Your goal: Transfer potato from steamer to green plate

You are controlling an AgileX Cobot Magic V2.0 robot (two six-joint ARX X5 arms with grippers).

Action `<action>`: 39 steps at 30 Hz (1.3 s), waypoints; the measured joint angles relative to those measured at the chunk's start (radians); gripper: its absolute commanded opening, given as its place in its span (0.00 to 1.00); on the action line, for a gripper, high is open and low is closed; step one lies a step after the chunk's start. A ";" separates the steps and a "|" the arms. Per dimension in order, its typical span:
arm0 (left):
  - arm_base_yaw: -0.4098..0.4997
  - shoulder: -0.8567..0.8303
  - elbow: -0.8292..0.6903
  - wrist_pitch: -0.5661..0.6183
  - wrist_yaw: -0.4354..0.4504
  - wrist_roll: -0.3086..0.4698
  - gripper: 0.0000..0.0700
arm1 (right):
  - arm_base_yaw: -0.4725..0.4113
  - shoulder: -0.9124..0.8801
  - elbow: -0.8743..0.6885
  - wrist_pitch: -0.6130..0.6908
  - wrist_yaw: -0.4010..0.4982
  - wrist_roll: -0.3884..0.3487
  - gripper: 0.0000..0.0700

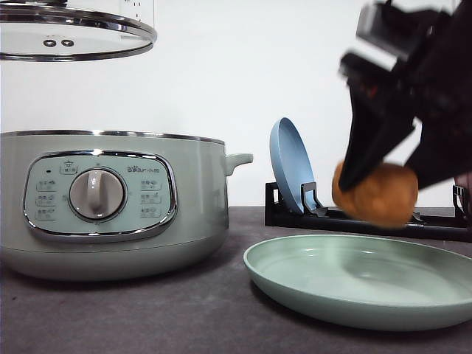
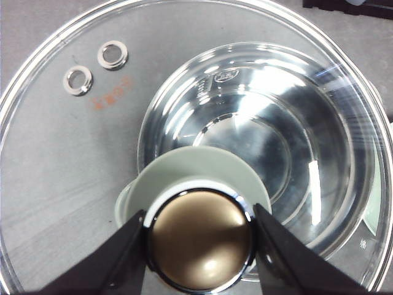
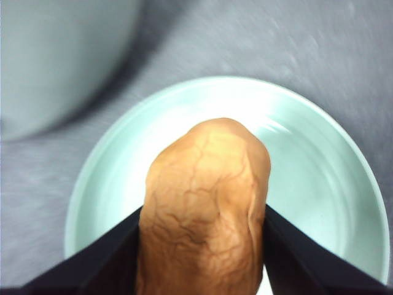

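Potato [image 1: 376, 193] clamped in right tool [image 1: 369, 181], at right of frame above green plate [image 1: 295, 284]; placement step: lower, then release; left tool [image 2: 199, 246] grips lid knob [image 2: 199, 243].

From the front we look low and level across the table [image 1: 110, 317], close to the steamer [image 1: 110, 214]. Our left wrist camera looks straight down past its fingers through the glass lid [image 2: 55, 141]. Our right wrist camera looks down at the green plate [image 3: 319, 184], shared with the front view.
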 measured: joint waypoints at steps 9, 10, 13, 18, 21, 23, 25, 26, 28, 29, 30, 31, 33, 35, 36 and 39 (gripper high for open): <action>-0.010 0.000 0.000 0.000 0.000 0.000 0.00 | 0.000 0.164 -0.001 0.079 0.002 0.025 0.38; -0.011 0.000 0.000 0.000 0.000 0.000 0.00 | 0.000 0.177 -0.001 0.080 0.002 0.026 0.41; -0.011 0.000 0.000 0.000 0.000 0.000 0.00 | 0.003 0.195 -0.001 0.087 0.002 0.027 0.57; -0.011 0.000 0.000 0.000 0.000 0.000 0.00 | 0.018 0.210 -0.002 0.077 0.000 0.028 0.70; -0.011 0.000 0.000 0.000 0.000 0.000 0.00 | 0.020 0.209 -0.002 0.077 0.000 0.029 0.74; -0.013 0.000 0.000 0.000 0.000 0.000 0.00 | 0.020 0.203 -0.002 0.077 0.000 0.029 0.81; -0.017 0.000 0.000 0.000 -0.001 0.000 0.00 | 0.019 0.185 0.000 0.072 0.003 0.030 0.82; -0.022 0.000 0.000 0.000 -0.001 0.000 0.00 | 0.019 0.171 0.002 0.064 0.006 0.030 0.83; -0.034 0.000 0.000 0.000 0.000 0.000 0.00 | 0.019 0.141 0.016 0.042 0.026 0.029 0.83; -0.042 0.000 0.000 0.000 0.000 0.000 0.00 | 0.018 0.123 0.026 0.028 0.041 0.027 0.84; -0.049 0.000 0.000 0.000 0.000 0.000 0.00 | 0.018 0.106 0.040 0.015 0.053 0.024 0.84; -0.057 0.000 0.000 0.000 0.000 0.000 0.00 | 0.017 0.088 0.054 0.000 0.065 0.020 0.84; -0.073 0.000 0.000 0.000 0.000 0.000 0.00 | 0.016 0.048 0.089 -0.040 0.091 0.005 0.84; -0.088 0.000 0.000 0.000 0.000 0.000 0.00 | 0.016 0.008 0.125 -0.084 0.109 -0.016 0.84; -0.095 0.000 0.000 0.000 0.000 0.000 0.00 | 0.016 -0.011 0.143 -0.103 0.111 -0.026 0.84; -0.116 0.007 0.000 0.001 0.000 0.000 0.00 | 0.016 -0.071 0.192 -0.144 0.112 -0.053 0.84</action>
